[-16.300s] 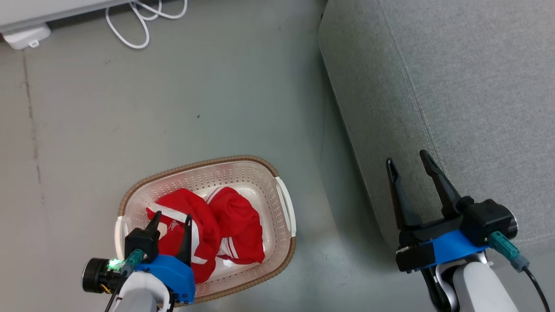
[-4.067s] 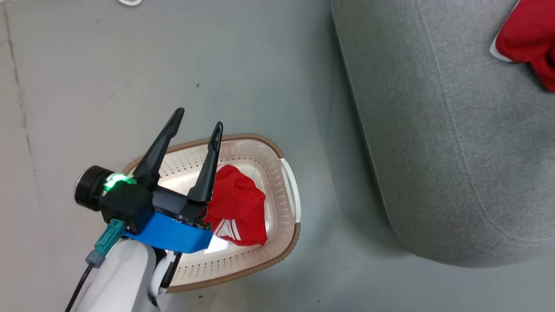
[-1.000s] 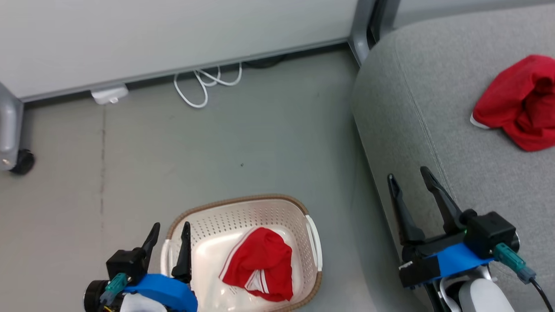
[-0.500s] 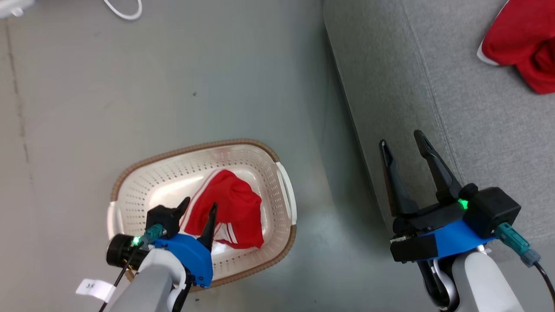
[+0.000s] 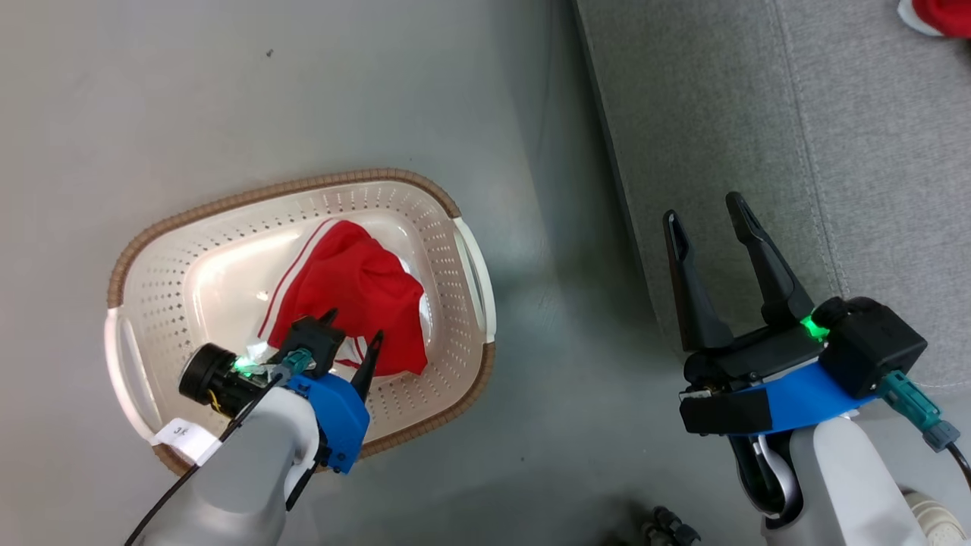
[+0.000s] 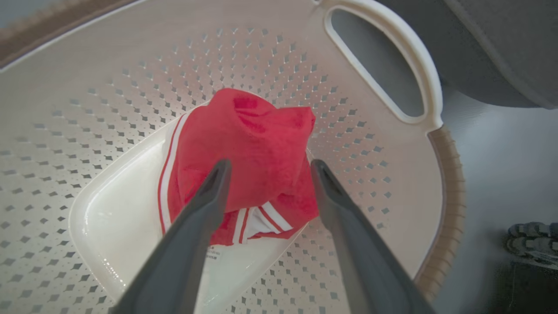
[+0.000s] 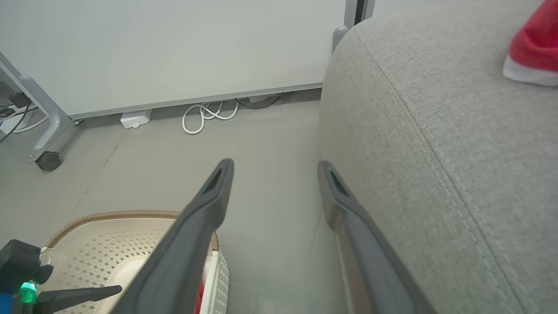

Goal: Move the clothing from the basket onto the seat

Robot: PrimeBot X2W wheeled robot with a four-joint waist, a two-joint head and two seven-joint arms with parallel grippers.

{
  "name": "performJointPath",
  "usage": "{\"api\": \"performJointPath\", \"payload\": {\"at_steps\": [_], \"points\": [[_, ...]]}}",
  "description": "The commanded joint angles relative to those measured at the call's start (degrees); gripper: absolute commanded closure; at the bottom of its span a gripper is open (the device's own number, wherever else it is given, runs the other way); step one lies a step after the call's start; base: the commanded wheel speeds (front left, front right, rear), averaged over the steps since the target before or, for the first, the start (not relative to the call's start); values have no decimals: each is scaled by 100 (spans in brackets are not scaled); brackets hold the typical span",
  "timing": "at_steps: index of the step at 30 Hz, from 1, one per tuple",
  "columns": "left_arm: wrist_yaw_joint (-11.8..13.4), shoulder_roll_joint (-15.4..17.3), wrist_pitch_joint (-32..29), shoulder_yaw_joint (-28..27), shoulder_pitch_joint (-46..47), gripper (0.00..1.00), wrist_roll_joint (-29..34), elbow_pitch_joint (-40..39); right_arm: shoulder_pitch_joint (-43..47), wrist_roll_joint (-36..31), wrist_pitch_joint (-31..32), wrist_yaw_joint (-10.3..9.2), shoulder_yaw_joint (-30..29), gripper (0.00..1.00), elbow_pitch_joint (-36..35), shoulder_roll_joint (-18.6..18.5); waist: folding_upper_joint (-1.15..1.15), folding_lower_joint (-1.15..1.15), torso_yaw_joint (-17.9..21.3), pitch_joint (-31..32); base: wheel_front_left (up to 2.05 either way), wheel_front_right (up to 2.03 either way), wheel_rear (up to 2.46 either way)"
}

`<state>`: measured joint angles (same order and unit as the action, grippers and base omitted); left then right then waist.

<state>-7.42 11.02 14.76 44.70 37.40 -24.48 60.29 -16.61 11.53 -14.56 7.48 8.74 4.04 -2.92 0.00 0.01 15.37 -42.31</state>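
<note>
Hovering over garment (image 5: pixel 356 280) in basket (image 5: pixel 227 199) — left tool (image 5: pixel 353 323) spread; right tool (image 5: pixel 702 206) spread | seat (image 5: pixel 758 114) beside

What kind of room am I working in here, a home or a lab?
Probably a lab or office mock-up of a living room: a sofa and basket on bare grey floor, beside a white partition on a caster, with a loose cable.

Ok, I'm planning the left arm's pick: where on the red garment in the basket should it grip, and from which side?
Probably the bunched hump at the middle of the red garment, from straight above, the left gripper open with fingers astride it. The cloth piles highest there, while the striped hem lies flat on the basket floor and the perforated walls hinder a sideways approach.
</note>
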Motion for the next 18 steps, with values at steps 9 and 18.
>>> {"api": "performJointPath", "payload": {"at_steps": [9,18], "points": [[-4,140,-60,924,543,0,198,493,-215,61,-63,3,72,0,-65,5,0,-1,8,-472,0,0,0],[256,13,25,1071,956,0,379,877,-256,93,-69,3,49,0,-186,5,0,-1,39,-822,0,0,0]]}}
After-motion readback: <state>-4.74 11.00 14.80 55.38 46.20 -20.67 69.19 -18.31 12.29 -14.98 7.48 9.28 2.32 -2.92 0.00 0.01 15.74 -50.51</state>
